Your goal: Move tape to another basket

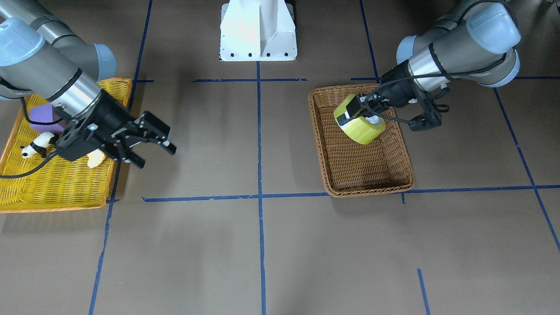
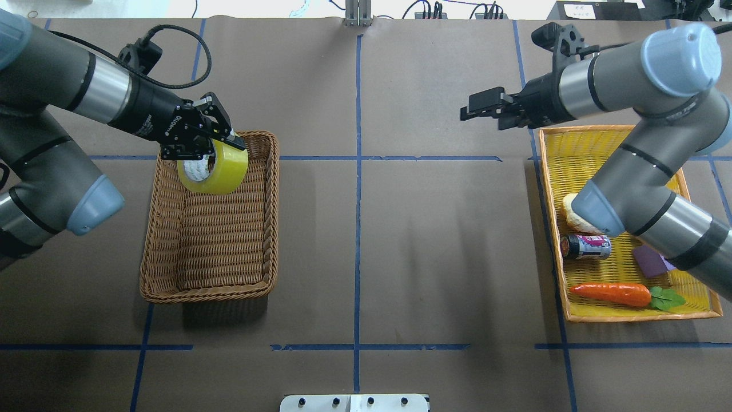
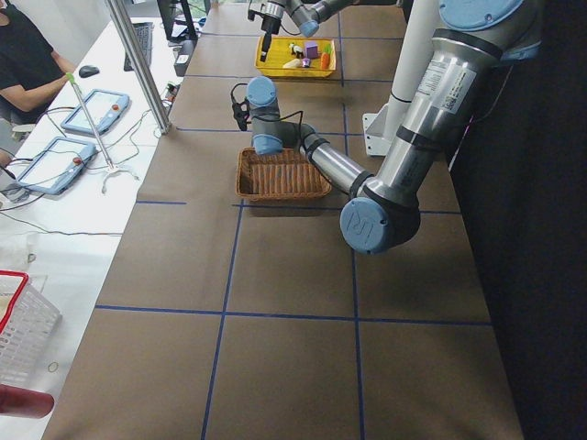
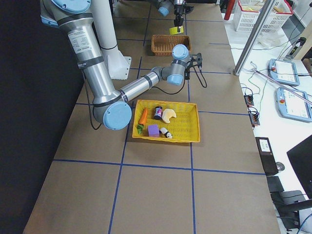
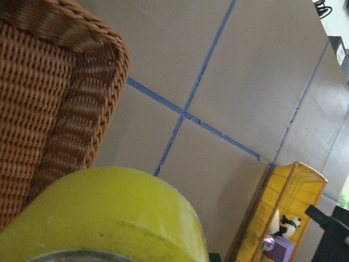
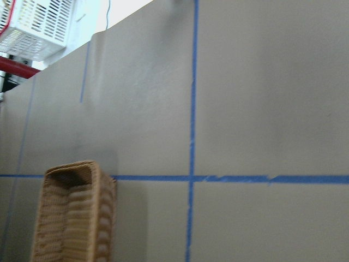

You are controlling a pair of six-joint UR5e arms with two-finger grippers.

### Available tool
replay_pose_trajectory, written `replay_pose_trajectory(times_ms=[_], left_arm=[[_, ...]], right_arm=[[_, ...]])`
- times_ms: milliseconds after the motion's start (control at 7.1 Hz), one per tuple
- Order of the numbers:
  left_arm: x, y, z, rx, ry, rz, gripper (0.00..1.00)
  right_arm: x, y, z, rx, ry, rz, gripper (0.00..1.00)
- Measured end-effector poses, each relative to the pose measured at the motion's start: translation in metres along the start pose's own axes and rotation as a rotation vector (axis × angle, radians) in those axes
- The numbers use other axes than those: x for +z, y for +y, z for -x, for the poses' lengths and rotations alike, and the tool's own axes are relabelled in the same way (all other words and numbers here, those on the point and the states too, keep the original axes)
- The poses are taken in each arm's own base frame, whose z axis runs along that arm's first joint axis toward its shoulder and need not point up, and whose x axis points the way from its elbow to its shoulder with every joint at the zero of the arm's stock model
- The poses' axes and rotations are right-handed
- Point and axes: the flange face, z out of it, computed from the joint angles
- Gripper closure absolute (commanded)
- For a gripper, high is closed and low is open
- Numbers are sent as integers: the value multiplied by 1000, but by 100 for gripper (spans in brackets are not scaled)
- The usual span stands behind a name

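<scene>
Spread across the brown table [image 2: 429,240], well apart: the basket [image 2: 203,296] on the robot's left and the yellow tray [image 2: 595,150] on its right. Hanging tilted over the basket's far end, clear of the weave: the tape [image 2: 220,171], clamped by its wall in the left gripper [image 2: 214,146]. Hovering just beside the tray, spread wide and holding nothing: the right gripper [image 1: 157,155]. Probably close to finished, with only lowering the roll into the basket and letting go left to do.
</scene>
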Motion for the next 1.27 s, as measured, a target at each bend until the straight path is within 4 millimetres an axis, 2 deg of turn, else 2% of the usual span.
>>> replay_pose_trajectory(times_ms=[282,563,704,845,1268], left_arm=[[43,7,33,96,-131,-28,100],[76,23,66,168,-238,-25,100],[85,30,72,188,-276,-10,91],[90,35,74,204,-298,2,1],[86,32,73,211,-323,8,0]], right_arm=[[-15,-34,-45,-132,178,46,0],[-49,-67,-88,-207,298,136,0],[-68,-80,-107,-222,316,172,0],[-83,-88,-122,-225,317,190,0],[-108,-100,-152,-245,344,234,0]])
